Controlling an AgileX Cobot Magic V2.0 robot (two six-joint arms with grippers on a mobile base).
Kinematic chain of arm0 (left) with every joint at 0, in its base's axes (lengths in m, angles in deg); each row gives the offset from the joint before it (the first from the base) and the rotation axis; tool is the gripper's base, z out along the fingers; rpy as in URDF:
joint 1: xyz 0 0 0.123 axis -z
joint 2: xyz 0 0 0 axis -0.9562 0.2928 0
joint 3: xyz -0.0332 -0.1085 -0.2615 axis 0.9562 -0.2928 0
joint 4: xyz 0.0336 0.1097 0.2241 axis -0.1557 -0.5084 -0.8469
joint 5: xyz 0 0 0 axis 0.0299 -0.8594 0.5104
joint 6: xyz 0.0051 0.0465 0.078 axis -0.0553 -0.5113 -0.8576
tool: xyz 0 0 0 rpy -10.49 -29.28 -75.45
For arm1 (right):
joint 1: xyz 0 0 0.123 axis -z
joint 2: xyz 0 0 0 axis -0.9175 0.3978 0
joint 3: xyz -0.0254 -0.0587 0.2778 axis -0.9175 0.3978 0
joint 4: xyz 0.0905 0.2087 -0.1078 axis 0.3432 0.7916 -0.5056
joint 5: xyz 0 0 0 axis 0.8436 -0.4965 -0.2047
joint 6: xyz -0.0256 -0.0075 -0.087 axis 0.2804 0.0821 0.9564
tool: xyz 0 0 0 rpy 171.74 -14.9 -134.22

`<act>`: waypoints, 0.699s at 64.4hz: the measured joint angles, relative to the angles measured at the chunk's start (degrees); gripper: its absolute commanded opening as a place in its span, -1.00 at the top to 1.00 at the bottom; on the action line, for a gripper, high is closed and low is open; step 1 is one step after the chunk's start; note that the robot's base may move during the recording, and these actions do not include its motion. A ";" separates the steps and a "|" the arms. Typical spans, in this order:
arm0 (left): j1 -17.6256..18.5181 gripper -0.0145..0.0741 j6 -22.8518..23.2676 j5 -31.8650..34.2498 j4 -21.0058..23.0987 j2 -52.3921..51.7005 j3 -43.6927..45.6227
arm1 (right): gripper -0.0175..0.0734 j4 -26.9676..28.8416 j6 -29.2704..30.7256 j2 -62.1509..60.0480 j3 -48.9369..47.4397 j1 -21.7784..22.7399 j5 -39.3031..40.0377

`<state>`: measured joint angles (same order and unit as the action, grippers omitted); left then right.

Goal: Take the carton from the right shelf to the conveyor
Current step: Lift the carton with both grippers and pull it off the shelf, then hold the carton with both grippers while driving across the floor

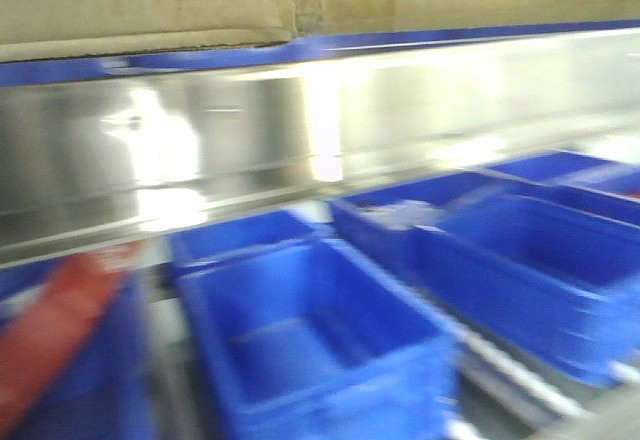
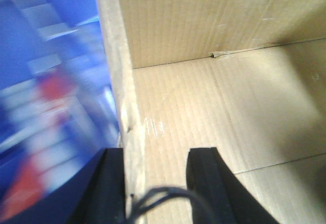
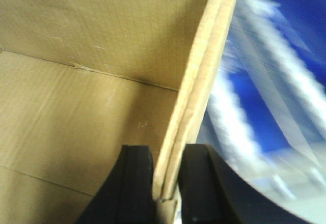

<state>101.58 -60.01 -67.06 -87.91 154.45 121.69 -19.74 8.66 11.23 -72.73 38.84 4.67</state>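
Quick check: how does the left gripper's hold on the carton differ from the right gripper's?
The right gripper has both fingers pressed on the carton wall with no gap showing; the left gripper straddles its wall, but bare cardboard shows between wall and inner finger, so its grip is unclear. In view, the left gripper's wall runs nearly upright; the right gripper's leans rightward. Shared: each has one finger inside the carton and one outside.

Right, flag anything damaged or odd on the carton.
The carton wall looks dented and crumpled near the left pincer, with pale scratches beside it. At the right pincer the wall edge looks split into layers.
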 measured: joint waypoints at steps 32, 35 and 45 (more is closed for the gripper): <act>0.00 0.71 0.00 0.03 0.00 0.00 0.00 | 0.76 0.00 0.00 0.00 0.00 0.00 0.04; 0.00 0.71 0.00 0.03 0.00 0.00 0.00 | 0.76 0.00 0.00 0.00 0.00 0.00 0.04; 0.00 0.71 0.00 0.14 0.00 0.00 0.00 | 0.76 0.00 0.00 0.00 0.00 0.00 0.04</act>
<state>101.58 -60.01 -66.92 -87.91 154.45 121.69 -19.74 8.66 11.23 -72.73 38.84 4.71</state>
